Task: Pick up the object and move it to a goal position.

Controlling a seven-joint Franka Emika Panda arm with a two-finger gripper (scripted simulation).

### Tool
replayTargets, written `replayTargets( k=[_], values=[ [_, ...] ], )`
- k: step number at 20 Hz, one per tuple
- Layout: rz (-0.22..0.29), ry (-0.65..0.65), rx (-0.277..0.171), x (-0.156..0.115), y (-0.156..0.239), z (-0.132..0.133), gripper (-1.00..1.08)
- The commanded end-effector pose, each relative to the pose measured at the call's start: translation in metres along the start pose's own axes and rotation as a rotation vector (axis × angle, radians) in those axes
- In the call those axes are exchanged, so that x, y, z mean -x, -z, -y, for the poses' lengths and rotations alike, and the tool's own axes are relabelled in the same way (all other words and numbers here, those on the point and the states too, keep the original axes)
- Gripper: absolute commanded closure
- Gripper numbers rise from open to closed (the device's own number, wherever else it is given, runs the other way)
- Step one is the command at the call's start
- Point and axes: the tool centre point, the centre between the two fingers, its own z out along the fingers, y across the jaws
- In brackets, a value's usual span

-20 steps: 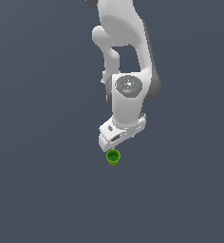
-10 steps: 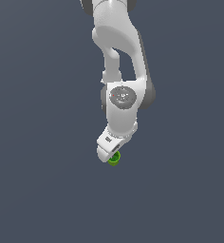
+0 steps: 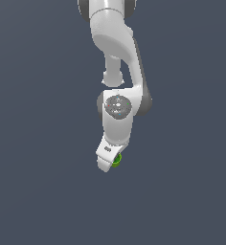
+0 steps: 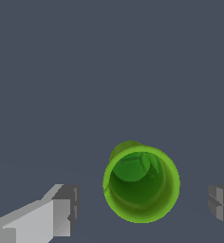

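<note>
— Any writing I should log?
— I can't read any. There's a small dark mark on the gripper housing in the exterior view, too tiny for me to make out.

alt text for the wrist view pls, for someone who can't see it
A small bright green cup with a darker green hollow sits upright on a plain dark grey surface, seen from almost straight above. The gripper is open, one fingertip on each side of the cup with a clear gap, neither touching it.
</note>
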Motion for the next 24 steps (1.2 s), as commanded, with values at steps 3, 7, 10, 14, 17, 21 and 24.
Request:
replayTargets(
  k=[3,7,10,14,17,21,24],
  values=[
    [0.000,0.057,0.001,0.002,-0.005,-0.005,-0.92],
    [0.000,0.083,0.001,0.003,-0.007,-0.007,-0.92],
    [0.000,0.088,0.001,0.003,-0.007,-0.008,-0.92],
    [0.001,0.084,0.000,0.003,-0.011,-0.008,-0.92],
    [0.001,0.085,0.001,0.003,-0.022,-0.007,-0.92],
    [0.001,0.087,0.001,0.004,-0.044,-0.007,-0.92],
    [0.001,0.088,0.001,0.004,-0.055,-0.007,-0.92]
  ],
)
